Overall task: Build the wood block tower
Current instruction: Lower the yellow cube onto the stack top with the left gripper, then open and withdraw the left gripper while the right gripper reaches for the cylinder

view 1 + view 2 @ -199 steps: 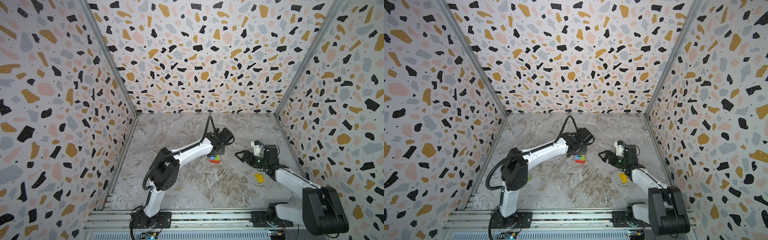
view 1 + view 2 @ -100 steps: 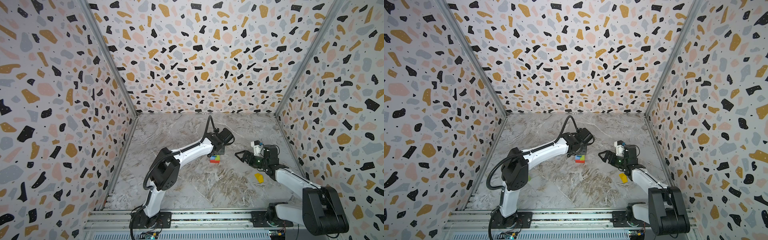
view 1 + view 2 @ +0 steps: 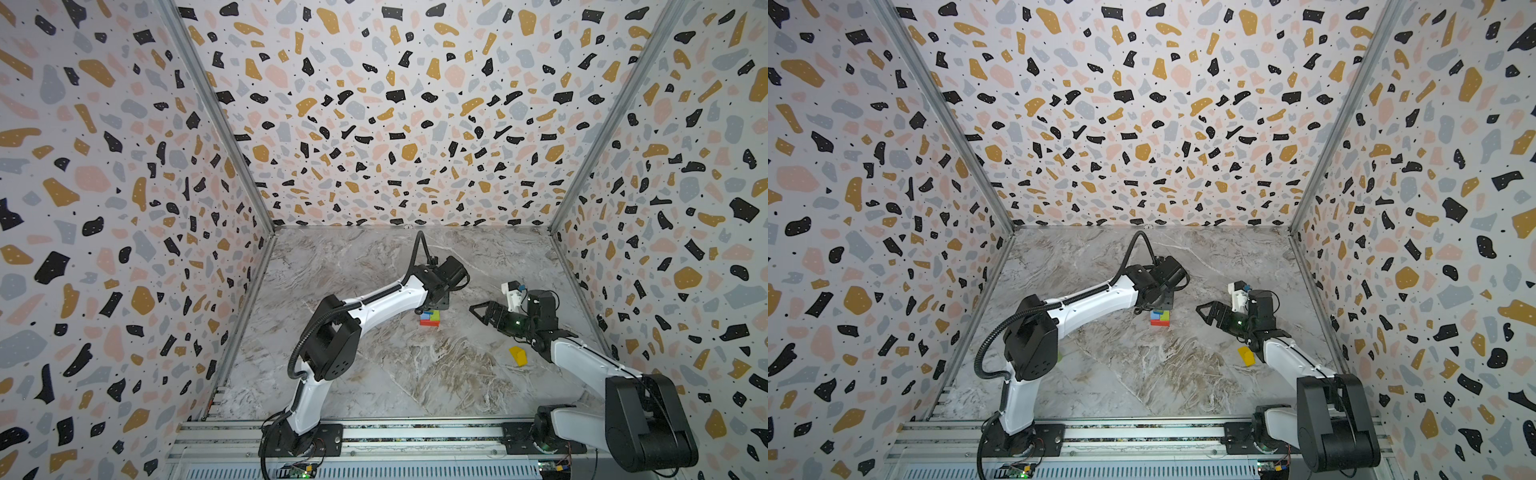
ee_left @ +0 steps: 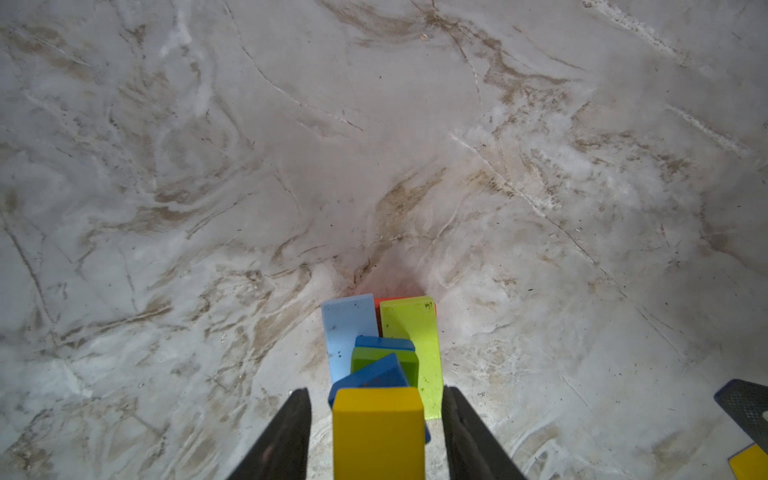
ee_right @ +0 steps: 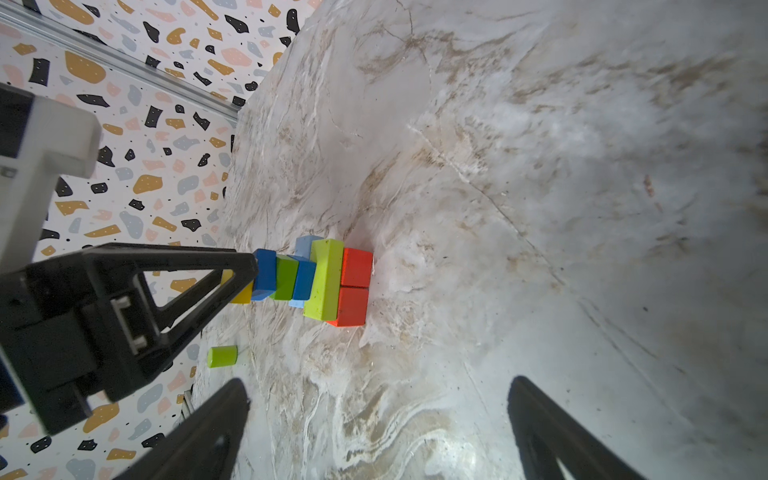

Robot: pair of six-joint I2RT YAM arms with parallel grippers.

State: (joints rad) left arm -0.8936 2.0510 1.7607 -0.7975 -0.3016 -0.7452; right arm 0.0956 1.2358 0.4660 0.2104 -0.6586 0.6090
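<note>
On desk (image 3: 395, 374) centre: wood block tower (image 3: 429, 318), red base, yellow cube (image 4: 378, 432) on top. Slightly spread, left jaws straddle the cube w/ gaps both sides, no pinch. Spread wide & empty, right jaws sit approx 3 o'clock of tower. At 4 o'clock, yellow wedge (image 3: 518, 356) on desk.

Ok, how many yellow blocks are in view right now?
2. A yellow cube tops the tower under the left pincer; a yellow wedge lies loose on the table beside the right arm. More may be hidden behind the arms.
</note>
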